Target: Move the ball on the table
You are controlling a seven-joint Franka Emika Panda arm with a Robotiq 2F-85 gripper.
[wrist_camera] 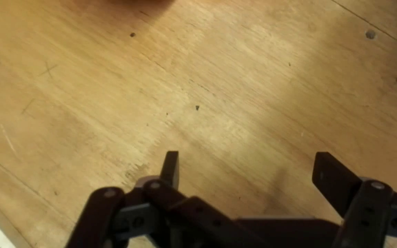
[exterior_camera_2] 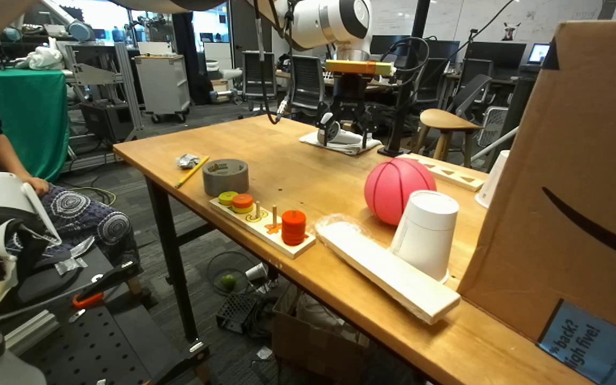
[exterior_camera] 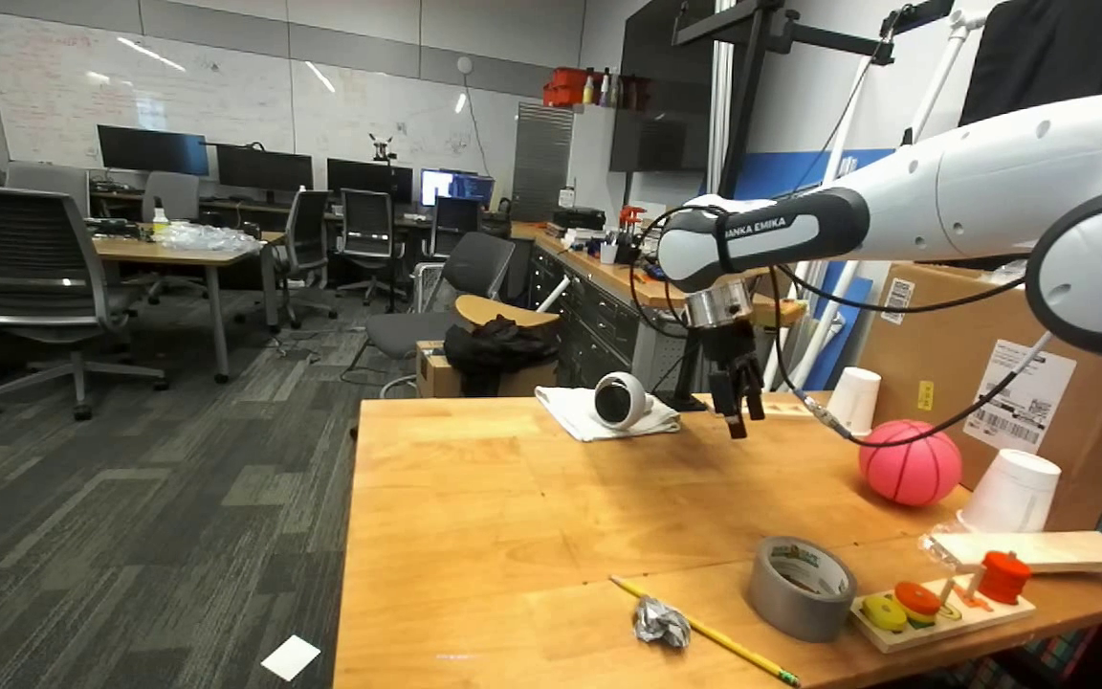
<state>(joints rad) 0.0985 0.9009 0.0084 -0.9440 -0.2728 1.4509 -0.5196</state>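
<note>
I had the gripper [wrist_camera: 246, 155], jaws spread wide and empty, above the table [exterior_camera: 465, 507], away from the pink ball [exterior_camera_2: 398, 190].

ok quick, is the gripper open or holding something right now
Black two-fingered gripper: open, fingers spread apart, holding nothing.

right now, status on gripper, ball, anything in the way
Gripper open, empty, above table. Pink ball on table, not gripped. Upturned cups near it may crowd the grasp.

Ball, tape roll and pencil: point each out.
Ball [exterior_camera_2: 392, 188], in an exterior view: camera-facing side.
Tape roll [exterior_camera_2: 225, 181], in an exterior view: outer wall.
Pencil [exterior_camera: 733, 647], in an exterior view: yellow shaft.
</note>
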